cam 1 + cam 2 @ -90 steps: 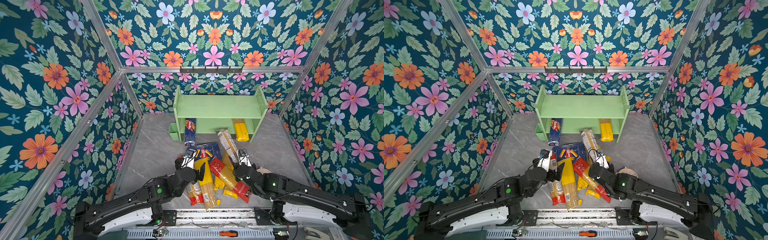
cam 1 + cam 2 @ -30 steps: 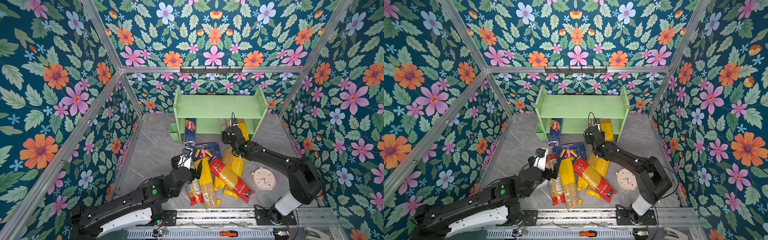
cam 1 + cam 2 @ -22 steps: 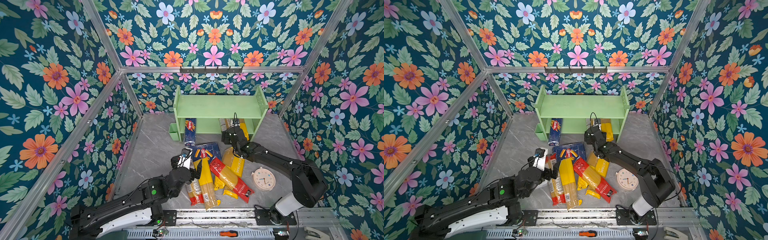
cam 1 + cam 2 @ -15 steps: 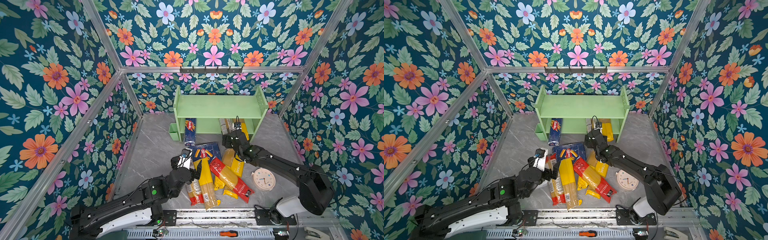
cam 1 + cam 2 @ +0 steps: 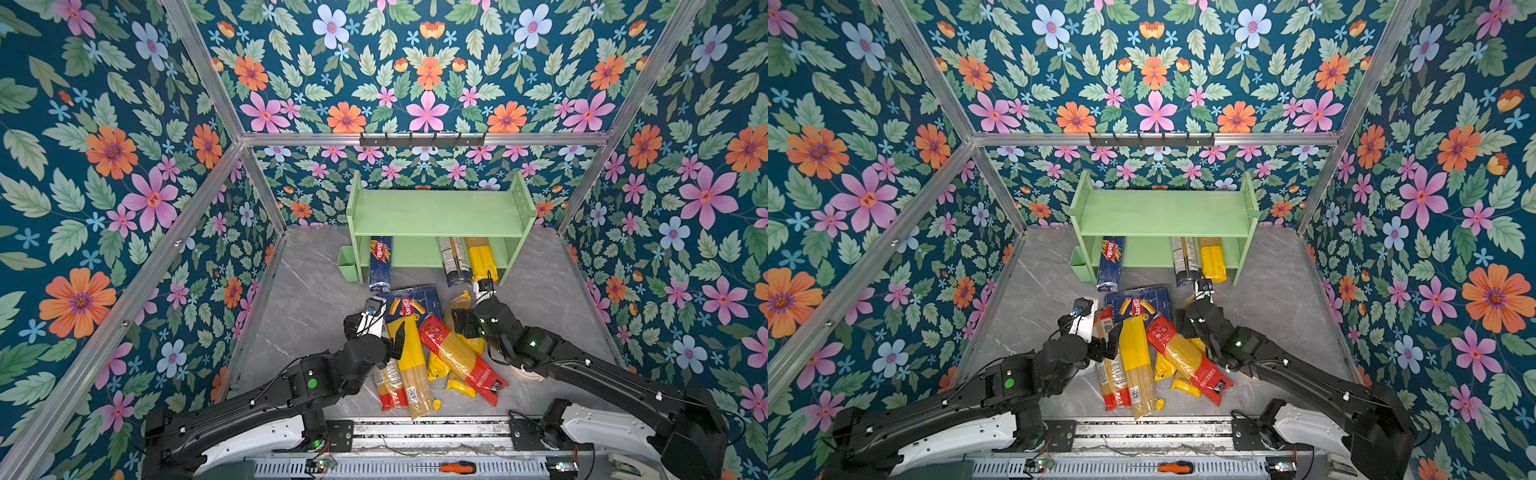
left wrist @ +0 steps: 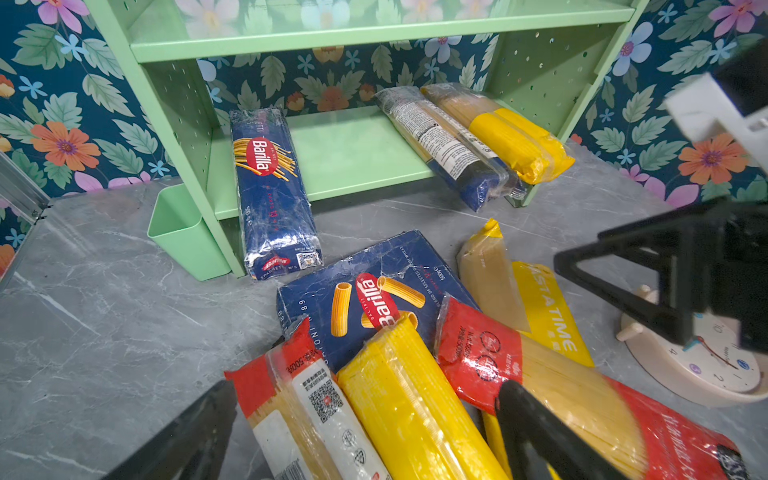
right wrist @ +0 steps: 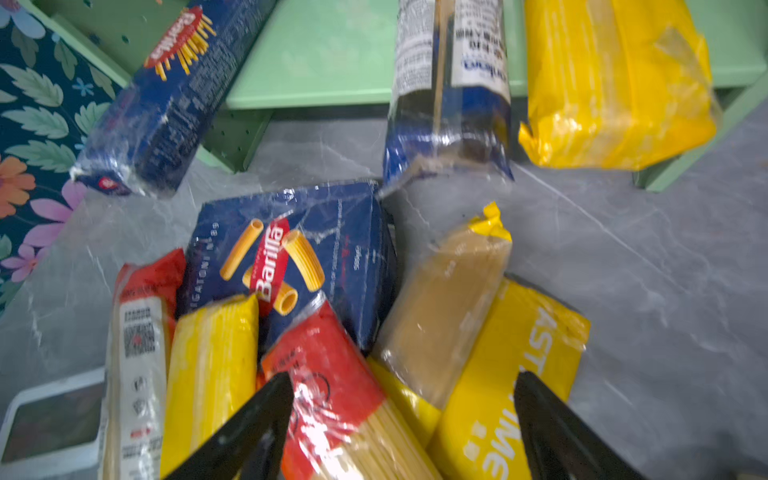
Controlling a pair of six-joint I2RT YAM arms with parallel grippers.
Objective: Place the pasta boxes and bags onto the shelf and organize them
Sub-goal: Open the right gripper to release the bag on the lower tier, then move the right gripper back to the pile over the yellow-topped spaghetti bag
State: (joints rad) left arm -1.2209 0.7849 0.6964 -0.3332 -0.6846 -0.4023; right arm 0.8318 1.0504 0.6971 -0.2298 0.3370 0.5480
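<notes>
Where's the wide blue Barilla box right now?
In both top views the box lies flat on the table, just before the shelf, its near edge under the bags.

Colour overload here: mint-green shelf (image 5: 436, 212), teal floral walls (image 5: 124, 124), grey marbled tabletop (image 5: 316, 299).
Ahead of the left gripper (image 6: 365, 399), navy box (image 6: 390, 259) with red logo; right under it, yellow bag (image 6: 415, 415); under the right gripper (image 7: 403, 380), red-ended bag (image 7: 328, 365).

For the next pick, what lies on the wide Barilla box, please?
Three bag ends overlap the wide Barilla box: white-labelled bag, yellow bag, red bag. Its edge beneath is hidden.
</notes>
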